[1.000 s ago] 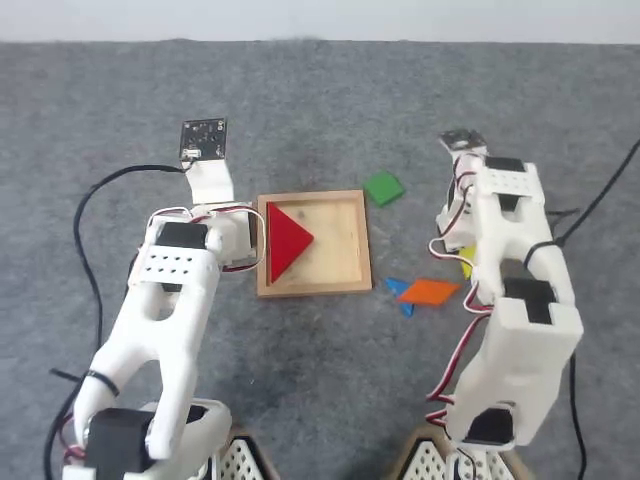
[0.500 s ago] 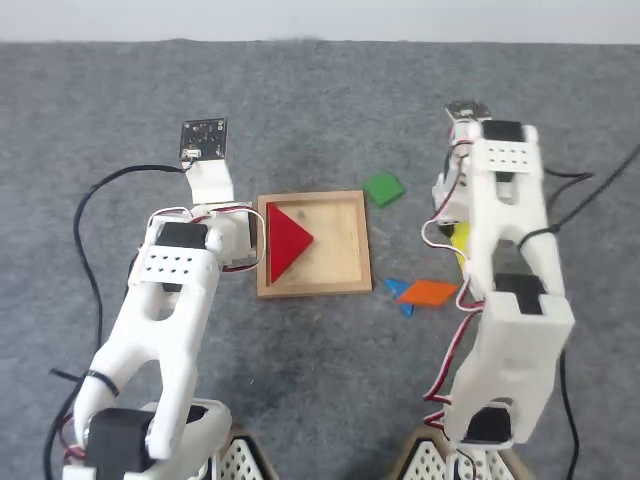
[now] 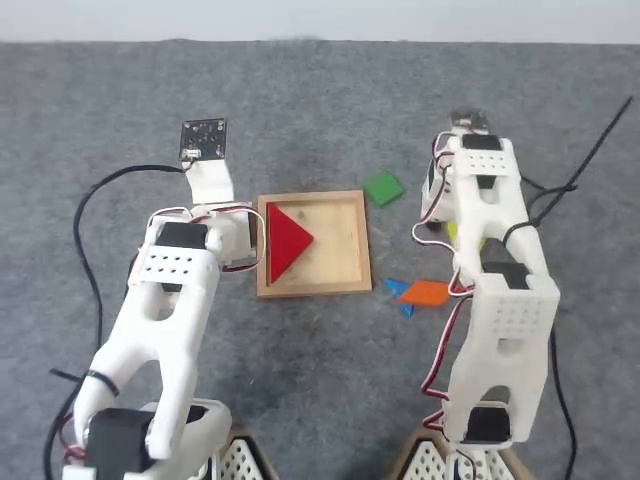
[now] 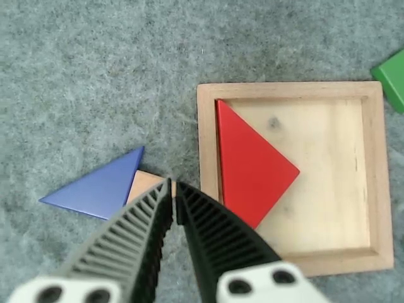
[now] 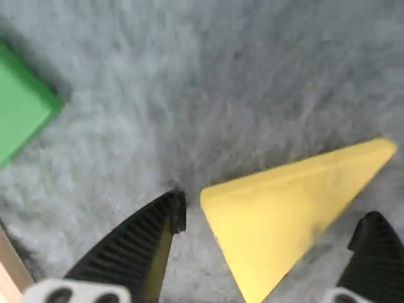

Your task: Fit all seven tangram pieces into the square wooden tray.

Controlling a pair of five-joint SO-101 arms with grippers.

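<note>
Beside the square wooden tray [image 4: 208, 158] holding a red triangle [image 4: 249, 167], the left tool [image 4: 172, 189] sits pinched closed, while the right tool [image 5: 274, 218] gapes wide astride a yellow triangle [image 5: 297, 196].

The high camera is fixed above the arms' bases and looks down over the whole grey surface [image 3: 320, 110], far enough to hold both arms and the wooden tray [image 3: 312, 196]. The left wrist camera looks down along the left end effector [image 4: 173, 185] from nearer, and shares the tray, the red triangle [image 4: 252, 164] and the green piece [image 4: 392, 79] with the high view. The right wrist camera looks along the right end effector [image 5: 274, 214] from very near the surface, sharing the green piece and the yellow triangle [image 5: 297, 196] with the high view.
</note>
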